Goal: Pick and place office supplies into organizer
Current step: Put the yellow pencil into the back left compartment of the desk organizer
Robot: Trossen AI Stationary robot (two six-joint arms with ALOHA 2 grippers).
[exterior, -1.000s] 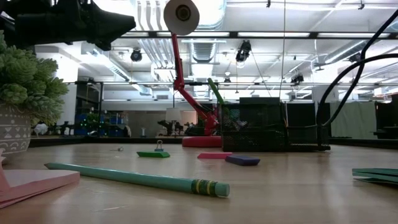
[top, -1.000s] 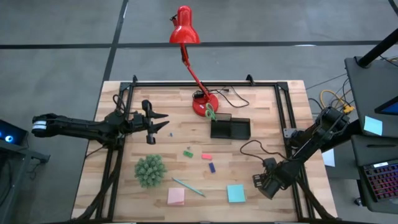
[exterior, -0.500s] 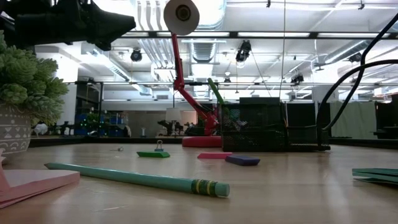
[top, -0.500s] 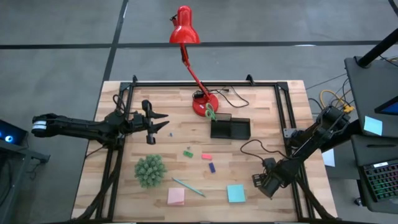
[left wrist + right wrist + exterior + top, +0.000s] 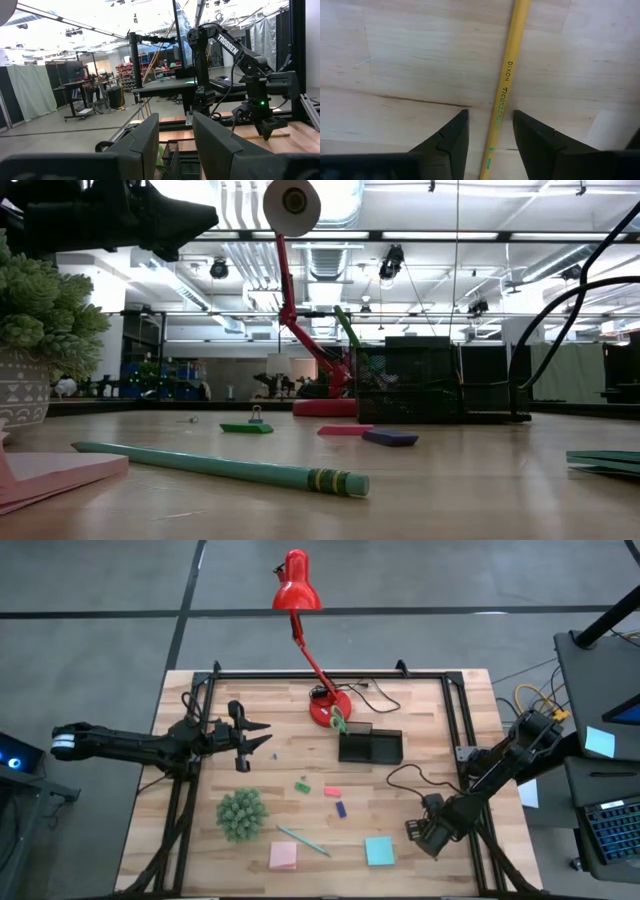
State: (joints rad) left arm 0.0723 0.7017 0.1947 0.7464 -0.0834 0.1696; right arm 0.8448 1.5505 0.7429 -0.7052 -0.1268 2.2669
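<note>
The right end effector (image 5: 489,131) hangs low over the wooden table (image 5: 420,720), near the table's right edge and close to the front. Its two dark fingers (image 5: 445,140) are spread a little, and a yellow pencil (image 5: 506,85) lies flat on the wood between them. The fingers sit on each side of the pencil but do not squeeze it — there is a small gap on both sides.

The left end effector (image 5: 258,742) is up in the air over the left part of the table. Its fingers (image 5: 142,142) are spread too, and nothing is between them.

The black organizer (image 5: 372,747) stands near the back middle of the table, just beside the round base of the red lamp (image 5: 330,708). Green-handled scissors (image 5: 339,723) stick up out of its left end.

In the middle of the table lie three tiny pieces — a green one (image 5: 302,786), a red-pink one (image 5: 332,791) and a purple one (image 5: 341,809). Nearer the front are a teal pencil (image 5: 303,840), a pink sticky pad (image 5: 283,856) and a light-blue sticky pad (image 5: 379,851). A potted green plant (image 5: 241,814) sits to the left of the teal pencil.
</note>
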